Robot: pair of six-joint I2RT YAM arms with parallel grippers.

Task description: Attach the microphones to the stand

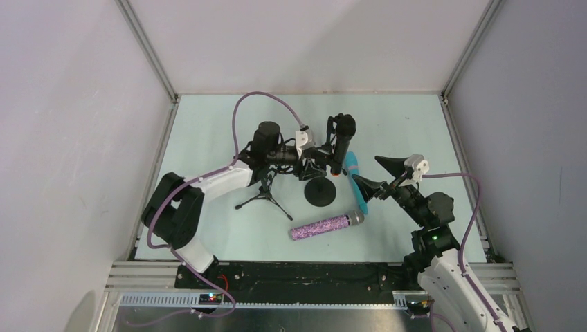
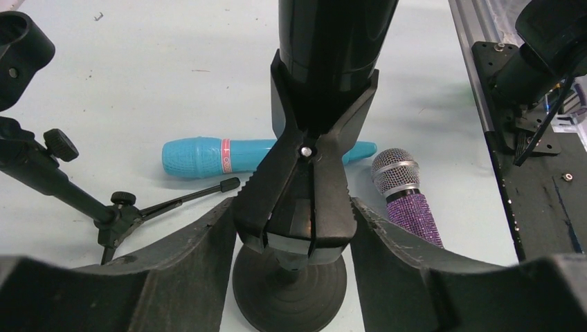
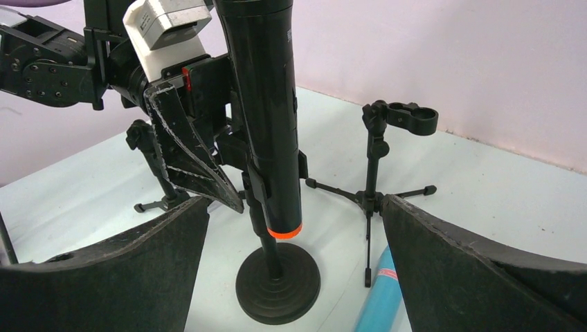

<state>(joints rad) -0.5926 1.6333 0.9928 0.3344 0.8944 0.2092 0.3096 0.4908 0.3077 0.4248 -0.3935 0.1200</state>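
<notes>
The black microphone (image 1: 342, 138) with an orange end ring (image 3: 285, 230) stands upright in the spring clip (image 2: 304, 173) of the round-based stand (image 1: 320, 194). My left gripper (image 2: 294, 235) is at that clip, its fingers pressed against the clip's two handles. The light blue microphone (image 1: 357, 183) lies on the table just right of the stand. The glittery purple microphone (image 1: 322, 226) lies nearer the front. My right gripper (image 1: 374, 176) hangs open beside the blue microphone, facing the stand with nothing between its fingers.
A small black tripod stand (image 1: 265, 197) sits under the left arm, left of the round base (image 3: 277, 283). Another tripod with an empty ring holder (image 3: 412, 117) stands behind the stand. White walls and a metal frame enclose the pale green table (image 1: 208, 138).
</notes>
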